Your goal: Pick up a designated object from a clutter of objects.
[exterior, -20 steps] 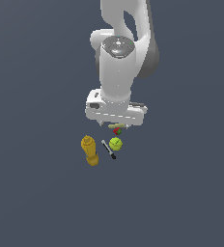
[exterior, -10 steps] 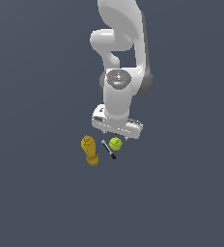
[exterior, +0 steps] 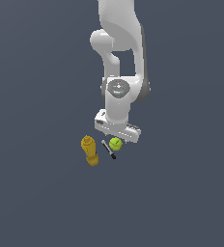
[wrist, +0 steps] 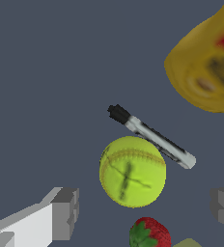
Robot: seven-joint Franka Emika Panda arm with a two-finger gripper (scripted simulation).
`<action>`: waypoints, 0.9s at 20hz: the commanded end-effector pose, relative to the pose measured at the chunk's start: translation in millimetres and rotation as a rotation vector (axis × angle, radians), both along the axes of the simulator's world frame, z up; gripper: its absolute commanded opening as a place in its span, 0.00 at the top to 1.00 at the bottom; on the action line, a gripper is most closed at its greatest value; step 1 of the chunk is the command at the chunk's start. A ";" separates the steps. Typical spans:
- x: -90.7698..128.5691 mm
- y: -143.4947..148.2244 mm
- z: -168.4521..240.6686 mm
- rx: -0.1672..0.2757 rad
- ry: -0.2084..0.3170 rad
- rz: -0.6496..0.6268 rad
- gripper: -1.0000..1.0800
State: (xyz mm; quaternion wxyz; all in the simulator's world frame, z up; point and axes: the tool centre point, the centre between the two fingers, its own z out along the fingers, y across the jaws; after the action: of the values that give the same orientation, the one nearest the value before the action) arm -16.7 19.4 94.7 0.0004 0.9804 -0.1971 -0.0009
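The yellow-green ball [exterior: 115, 143] lies on the dark floor just under the arm's hand; in the wrist view the ball [wrist: 132, 171] sits between my two fingertips, nearer the one fingertip [wrist: 64, 213] than the other [wrist: 223, 210]. My gripper [wrist: 144, 212] is open and empty, low over the ball. The grey-black pen [exterior: 108, 149] lies right beside the ball, also seen in the wrist view [wrist: 152, 136]. The mustard-yellow bottle [exterior: 89, 150] lies further to the exterior view's left.
A small red-and-green strawberry-like piece [wrist: 149, 233] lies right by the ball on the gripper side; the hand hides it in the exterior view. The bottle [wrist: 205, 67] fills one corner of the wrist view. The floor is plain dark grey.
The arm has lowered, and the hand has come down close over the ball. The objects have not moved.
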 end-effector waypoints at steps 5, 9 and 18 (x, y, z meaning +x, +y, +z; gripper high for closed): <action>-0.7 0.2 -3.5 0.000 -0.001 -0.005 0.04; -1.1 0.2 -13.1 0.000 -0.001 -0.006 0.04; -1.7 0.4 -49.4 0.000 -0.002 -0.008 0.04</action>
State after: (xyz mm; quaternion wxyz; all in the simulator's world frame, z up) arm -18.7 19.6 49.9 0.0002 0.9796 -0.2009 -0.0007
